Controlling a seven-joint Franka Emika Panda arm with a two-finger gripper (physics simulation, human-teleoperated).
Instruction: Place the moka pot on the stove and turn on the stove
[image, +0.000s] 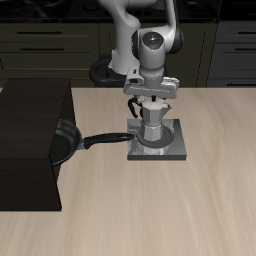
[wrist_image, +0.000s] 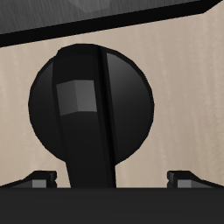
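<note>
One pale wooden bench (image: 200, 220) fills the lower frame of the exterior view, bare toward its near edge. Just left of centre lies a black frying pan (image: 63, 143), its handle reaching right toward the stove (image: 176, 148), a grey square plate at mid-frame. On that plate the moka pot (image: 151, 128) stands upright, so the placing looks done and the switch is what remains. Behind it hangs the pincer (image: 151, 98), close over the stove's knob; whether it grips or has let go I cannot tell from either view. The wrist view shows only a dark round shape (the stove's knob) between two finger tips (wrist_image: 39, 179). My judgement: the pot is rigid, smooth faceted metal, fairly light, slippery at the body; the narrow waist or the black side handle offers the surest hold.
</note>
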